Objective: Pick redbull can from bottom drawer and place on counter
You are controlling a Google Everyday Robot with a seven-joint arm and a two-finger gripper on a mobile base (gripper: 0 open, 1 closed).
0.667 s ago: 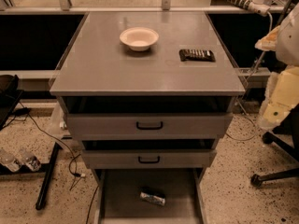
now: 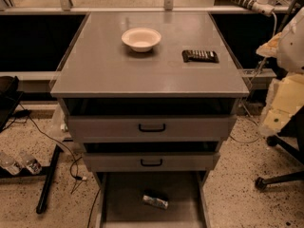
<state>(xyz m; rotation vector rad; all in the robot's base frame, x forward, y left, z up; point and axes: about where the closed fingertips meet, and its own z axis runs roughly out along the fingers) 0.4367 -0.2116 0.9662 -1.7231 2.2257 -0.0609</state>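
Bottom drawer [image 2: 124, 194]: redbull can [image 2: 155, 201]; hand empty.

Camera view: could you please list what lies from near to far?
Small silver-and-blue redbull can in the grey bottom drawer, middle drawer, top drawer, grey counter, dark flat packet, white round bowl. Gripper: at the right edge.

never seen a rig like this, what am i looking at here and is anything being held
One camera looks down from the front at a grey metal cabinet. Its flat top, the counter, carries a pale bowl and a dark flat packet. All three drawers are pulled out, the lowest farthest. That bottom drawer holds a small drink can lying on its side. The pale bulky shapes at the right edge are probably the robot's arm. Its gripper is partly in view there, open and holding nothing.
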